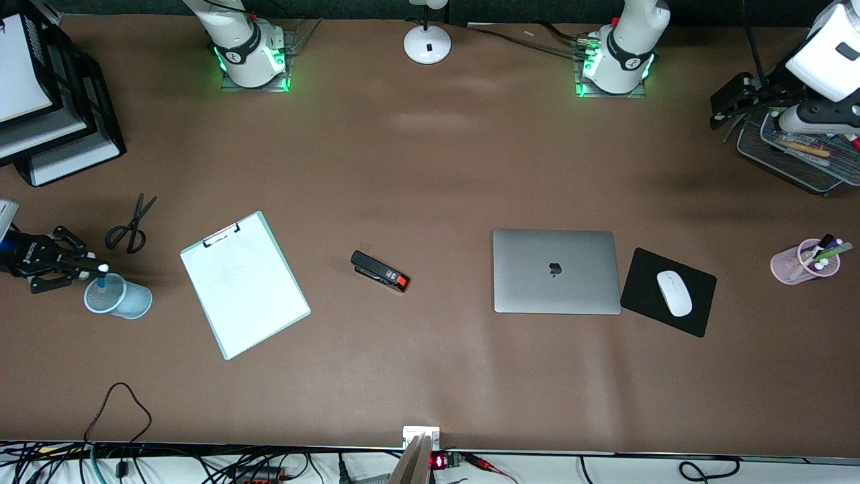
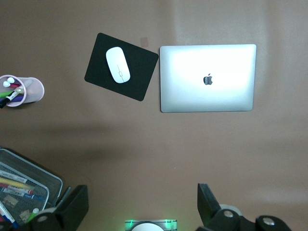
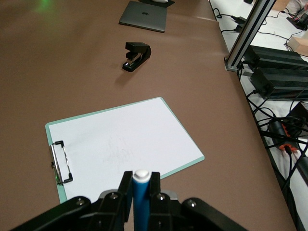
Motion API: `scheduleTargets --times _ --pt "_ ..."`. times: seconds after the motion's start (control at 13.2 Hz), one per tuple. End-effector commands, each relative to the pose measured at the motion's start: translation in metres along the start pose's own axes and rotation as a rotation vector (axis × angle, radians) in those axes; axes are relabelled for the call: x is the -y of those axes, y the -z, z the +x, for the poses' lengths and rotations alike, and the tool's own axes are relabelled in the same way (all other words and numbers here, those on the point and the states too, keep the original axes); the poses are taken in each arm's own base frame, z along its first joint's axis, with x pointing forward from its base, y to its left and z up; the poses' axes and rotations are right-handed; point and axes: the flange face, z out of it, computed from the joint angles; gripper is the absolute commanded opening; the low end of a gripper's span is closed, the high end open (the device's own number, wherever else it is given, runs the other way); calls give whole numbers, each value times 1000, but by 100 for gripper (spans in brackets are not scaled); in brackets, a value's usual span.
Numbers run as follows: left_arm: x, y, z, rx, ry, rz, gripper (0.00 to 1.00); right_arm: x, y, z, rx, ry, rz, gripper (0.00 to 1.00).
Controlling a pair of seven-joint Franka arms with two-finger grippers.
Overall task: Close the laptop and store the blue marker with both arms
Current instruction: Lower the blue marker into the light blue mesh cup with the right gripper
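The silver-grey laptop (image 1: 554, 271) lies closed on the table with its apple logo up; it also shows in the left wrist view (image 2: 207, 78) and the right wrist view (image 3: 143, 15). My right gripper (image 1: 94, 267) is shut on the blue marker (image 3: 141, 202), whose pale end points up between the fingers. It holds the marker over a pale blue cup (image 1: 121, 298) at the right arm's end of the table. My left gripper (image 2: 139, 207) is open and empty, up beside a mesh tray (image 1: 799, 168) at the left arm's end.
A clipboard with white paper (image 1: 243, 284) and a black stapler (image 1: 379, 271) lie between the cup and the laptop, and scissors lie near the cup. A black mouse pad (image 1: 638, 289) with a white mouse (image 1: 674, 293) lies beside the laptop. A pink pen cup (image 1: 803, 263), black paper trays (image 1: 47, 107) and a lamp base (image 1: 427, 43) stand around.
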Motion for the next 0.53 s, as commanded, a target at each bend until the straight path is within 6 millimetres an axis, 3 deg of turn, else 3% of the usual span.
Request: scheduleTargets --times 0.0,0.45 --pt "-3 0 -8 -13 -32 -10 100 -4 0 -12 -35 22 -10 0" --pt "-3 0 -7 -7 -36 -4 100 10 -10 -48 -51 -26 -13 0"
